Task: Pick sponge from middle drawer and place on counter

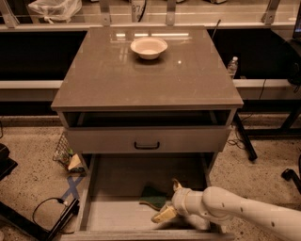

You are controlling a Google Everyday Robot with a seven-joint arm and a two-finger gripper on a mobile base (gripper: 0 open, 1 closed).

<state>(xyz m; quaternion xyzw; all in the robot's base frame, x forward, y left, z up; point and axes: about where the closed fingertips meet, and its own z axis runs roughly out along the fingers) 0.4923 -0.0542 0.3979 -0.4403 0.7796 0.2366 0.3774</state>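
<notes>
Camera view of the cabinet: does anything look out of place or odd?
Nothing looks spilled or broken. The sponge lies at an angle on the floor of the pulled-out middle drawer, with the open gripper at its right edge. Loose clutter sits on the room floor beside that drawer, picture left.

The floor (pixel 28 174) is pale and speckled like little stones. A blue tape cross (pixel 73 188) is stuck on it at the left, and a black cable (pixel 44 207) curls nearby. Behind runs a long pale ledge (pixel 28 84) with dark space above it. A clear water bottle (pixel 232 67) stands at the right. A plastic bag (pixel 51 8) sits far back at the left. The end effector (pixel 167 200) is low at the front, fingers apart.
</notes>
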